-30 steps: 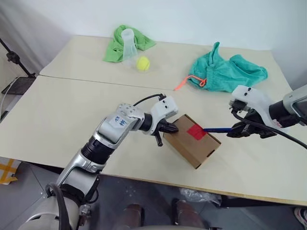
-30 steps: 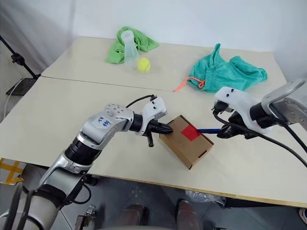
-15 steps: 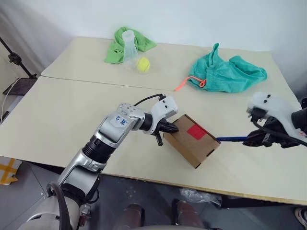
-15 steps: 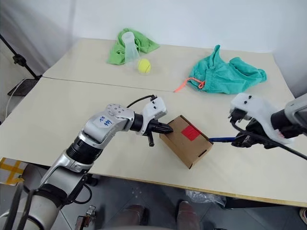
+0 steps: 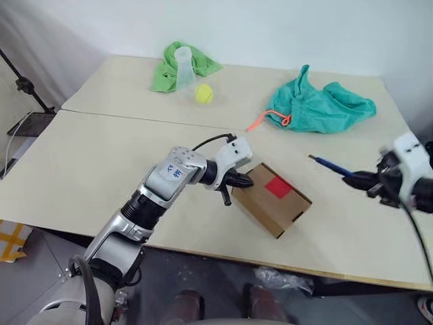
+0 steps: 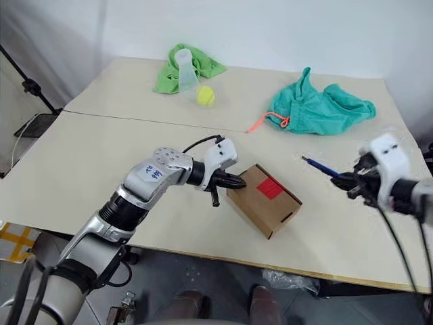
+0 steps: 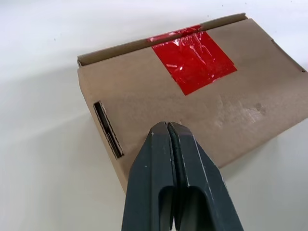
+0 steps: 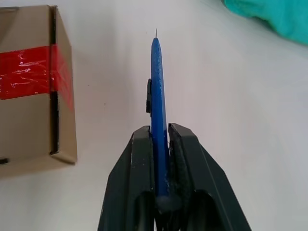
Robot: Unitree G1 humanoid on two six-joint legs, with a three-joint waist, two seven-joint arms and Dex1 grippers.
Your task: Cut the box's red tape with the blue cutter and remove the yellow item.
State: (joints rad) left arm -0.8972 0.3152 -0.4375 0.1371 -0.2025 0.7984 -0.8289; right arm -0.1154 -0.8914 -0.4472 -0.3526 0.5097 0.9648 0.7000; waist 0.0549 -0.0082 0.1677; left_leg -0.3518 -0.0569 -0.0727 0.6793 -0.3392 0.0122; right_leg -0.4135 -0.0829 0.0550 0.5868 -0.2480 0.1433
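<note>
Box [image 5: 272, 198] sits near the front edge of the beige table [image 5: 101, 162], turned at an angle, with the red tape [image 5: 278, 187] across its top seam and folding down one side, as the right wrist view shows. Left gripper [image 5: 245, 181] has its two black fingers pressed completely together with nothing between them, tips resting right at the box's left end. Right gripper [image 5: 365, 181] is off to the right of the box, well apart from it, clamped on the blue cutter [image 5: 329, 164], whose tip points away over bare tabletop toward the back. Can't see any yellow item on the table besides the tennis ball, box lid looks closed. Further back there's a teal drawstring bag [image 5: 321, 103] with an orange cord [image 5: 255, 122], plus a green cloth [image 5: 177, 62], a clear cup [image 5: 183, 62] and a tennis ball [image 5: 203, 94]
</note>
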